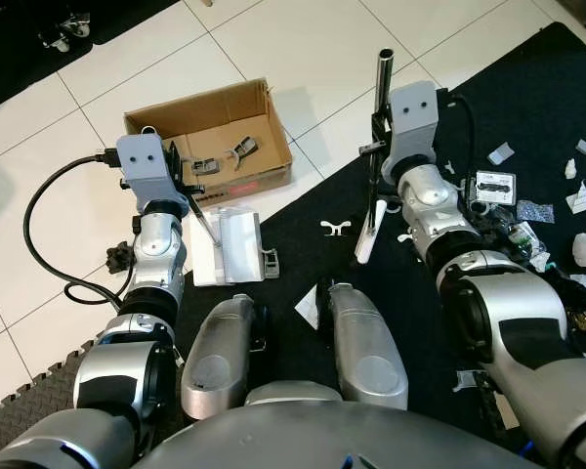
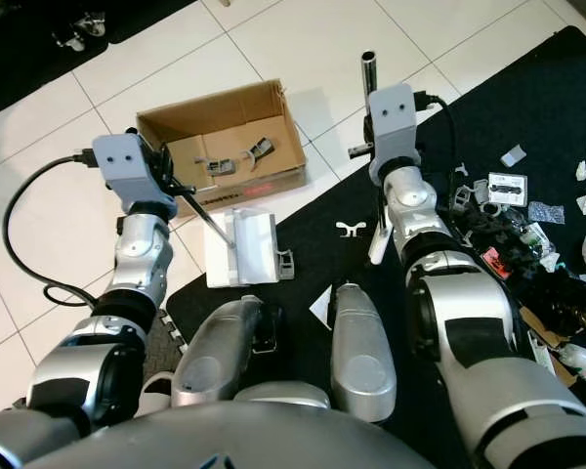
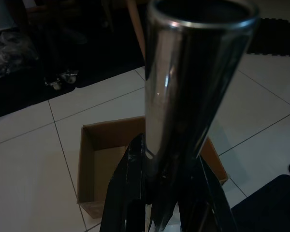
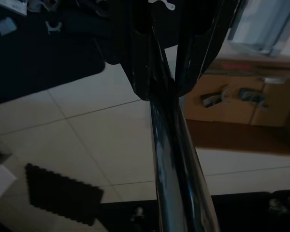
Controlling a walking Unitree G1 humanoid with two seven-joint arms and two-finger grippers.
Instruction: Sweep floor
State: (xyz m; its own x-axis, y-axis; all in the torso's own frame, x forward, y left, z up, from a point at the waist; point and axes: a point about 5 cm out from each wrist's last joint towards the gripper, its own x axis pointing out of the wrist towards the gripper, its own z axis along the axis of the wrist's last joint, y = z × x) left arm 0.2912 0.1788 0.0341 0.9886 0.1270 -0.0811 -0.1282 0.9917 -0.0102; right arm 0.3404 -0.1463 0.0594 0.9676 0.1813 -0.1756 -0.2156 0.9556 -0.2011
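— Where's the broom (image 1: 376, 161)?
— We hold it in our right gripper (image 4: 166, 72), whose fingers (image 4: 135, 53) are closed tight around the dark metal handle. The tube stands nearly upright in front of us, its open top end above the white floor tiles (image 1: 303, 39), its pale lower part resting on the black mat (image 1: 371, 283).
— And the dustpan (image 1: 230, 244)?
— White, lying flat just to the right of our left arm, straddling the edge where the tiles meet the mat. Our left gripper (image 3: 164, 193) has its fingers (image 3: 123, 188) clamped on a shiny metal tube (image 3: 183, 77), the dustpan's handle.
— What's beyond it?
— An open cardboard box (image 1: 210, 137), just past the dustpan on the tiles, with a few small grey scraps (image 1: 220, 158) inside. We see red print on its near wall, too small to read.
— Room to move?
— Bare tiles spread ahead and to the left. To the right the mat is strewn with litter (image 1: 537, 210): white paper bits, wrappers, a small white packet with print we cannot read. A white clip-like piece (image 1: 336, 228) lies on the mat between dustpan and broom. A black cable (image 1: 44, 230) loops over the tiles beside our left arm.
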